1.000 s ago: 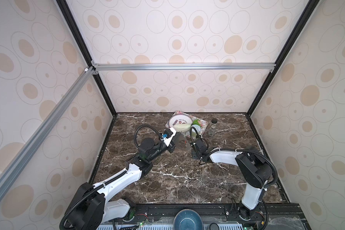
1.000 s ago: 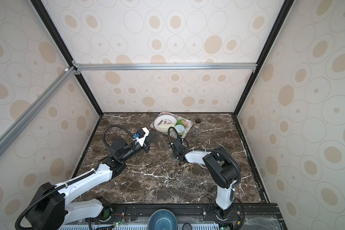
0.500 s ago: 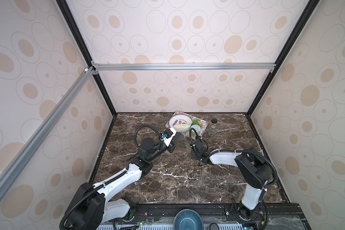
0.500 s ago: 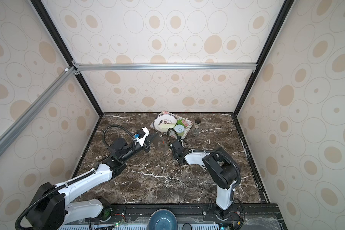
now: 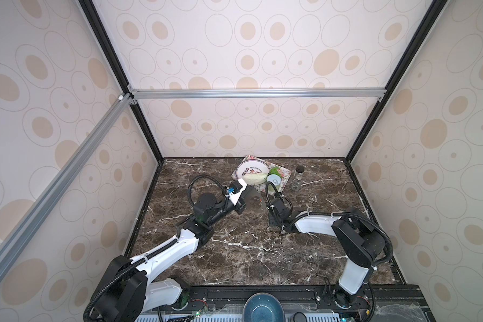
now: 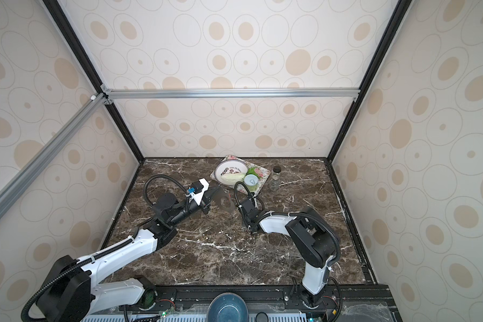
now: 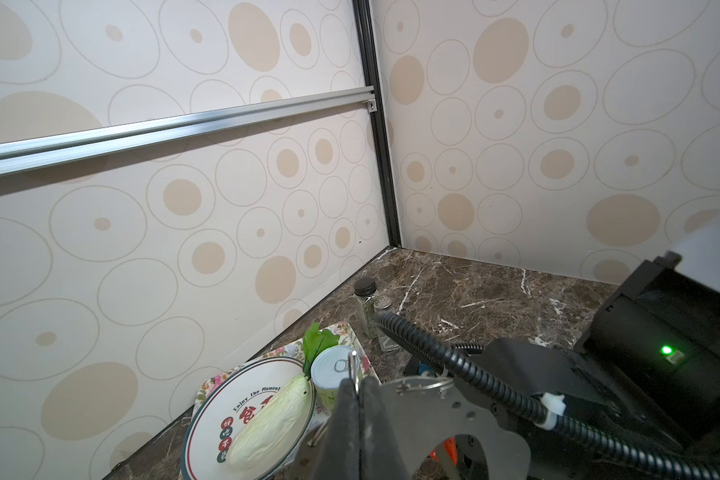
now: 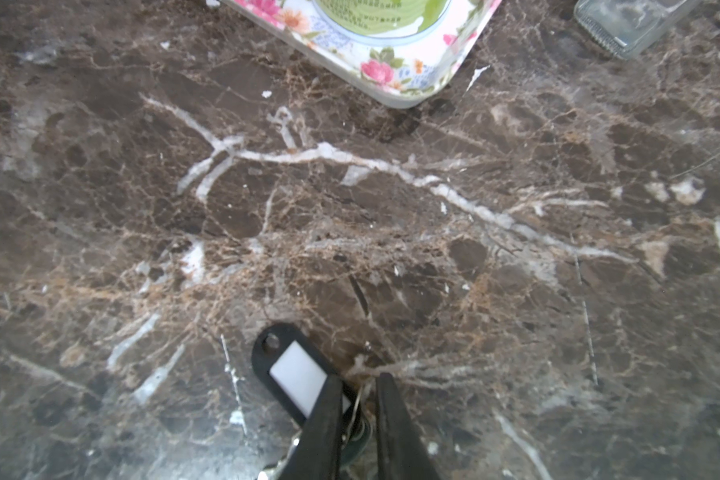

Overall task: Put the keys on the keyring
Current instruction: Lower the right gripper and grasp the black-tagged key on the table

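Grey keyring [image 7: 433,411] stays clamped in left gripper [image 7: 356,399]; right gripper [image 8: 359,381] parts slightly over black-tagged key [image 8: 294,368].

Brown marble tabletop [image 5: 248,251] bears floral tray [image 5: 285,175], glass jars [image 7: 385,328], black-tagged key [image 8: 296,370].

Right wrist view: the right gripper [image 8: 360,384] covers the near end of the black tag [image 8: 294,370], and the key [image 8: 358,419] between its jaws is a blur. Gripped, perhaps; can't tell. Left wrist view: the keyring [image 7: 433,415] runs off the edge, the red tag [image 7: 450,448] only a sliver.
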Controlling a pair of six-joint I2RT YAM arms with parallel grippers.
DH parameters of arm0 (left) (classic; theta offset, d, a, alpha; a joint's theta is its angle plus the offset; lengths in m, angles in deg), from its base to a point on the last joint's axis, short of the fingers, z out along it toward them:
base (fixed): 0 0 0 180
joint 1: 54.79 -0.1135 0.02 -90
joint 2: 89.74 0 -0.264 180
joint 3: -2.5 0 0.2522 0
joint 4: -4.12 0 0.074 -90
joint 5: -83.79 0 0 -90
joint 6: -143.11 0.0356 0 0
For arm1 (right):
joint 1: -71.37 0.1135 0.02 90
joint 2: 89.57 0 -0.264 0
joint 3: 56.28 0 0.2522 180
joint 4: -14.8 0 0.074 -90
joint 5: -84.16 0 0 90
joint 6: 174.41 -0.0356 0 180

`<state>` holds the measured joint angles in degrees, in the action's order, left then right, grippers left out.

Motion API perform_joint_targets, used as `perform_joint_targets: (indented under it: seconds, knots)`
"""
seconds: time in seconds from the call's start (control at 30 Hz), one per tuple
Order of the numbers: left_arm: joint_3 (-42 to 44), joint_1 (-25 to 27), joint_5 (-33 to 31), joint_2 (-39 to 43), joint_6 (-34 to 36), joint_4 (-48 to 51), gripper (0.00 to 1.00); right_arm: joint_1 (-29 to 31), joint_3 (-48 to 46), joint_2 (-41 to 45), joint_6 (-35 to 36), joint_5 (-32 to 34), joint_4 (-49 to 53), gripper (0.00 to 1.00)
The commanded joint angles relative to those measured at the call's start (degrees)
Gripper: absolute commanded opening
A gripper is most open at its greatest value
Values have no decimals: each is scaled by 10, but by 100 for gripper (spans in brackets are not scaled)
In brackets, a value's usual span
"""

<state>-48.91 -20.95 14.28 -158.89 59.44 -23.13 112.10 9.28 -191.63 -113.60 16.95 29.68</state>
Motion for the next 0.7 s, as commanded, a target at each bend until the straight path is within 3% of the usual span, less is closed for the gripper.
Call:
perform_joint_targets:
  seconds: [0.0,0.23,0.67]
  knots:
    - [-16,-3,8,7,9,-17,0,8,-8,16,-10,11,7,19]
    - [-16,-3,7,7,9,-17,0,16,-8,16,-11,13,7,13]
    - [-15,-3,9,9,9,-15,0,18,-5,3,-14,26,12,13]
